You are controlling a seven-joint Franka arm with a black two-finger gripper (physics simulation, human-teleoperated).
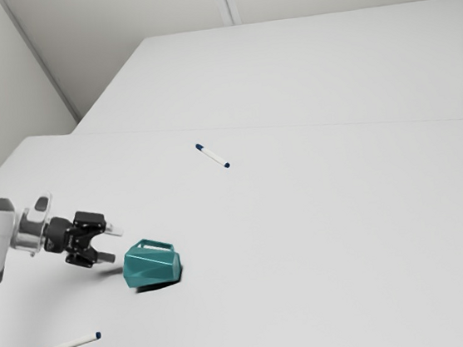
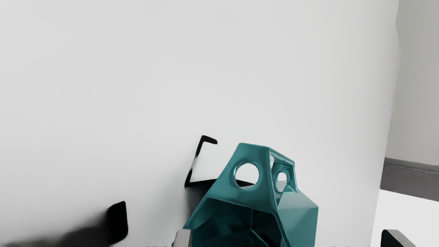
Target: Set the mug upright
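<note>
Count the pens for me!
2: from the mug, one pen lies farther back, toward the exterior view's right; the other pen lies nearer the camera, toward the exterior view's left.

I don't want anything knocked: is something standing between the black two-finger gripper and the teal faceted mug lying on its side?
Nothing visible stands between the gripper and the mug. One slim white, blue-ended marker lies farther back, another marker nearer the exterior camera, both outside that gap.
</note>
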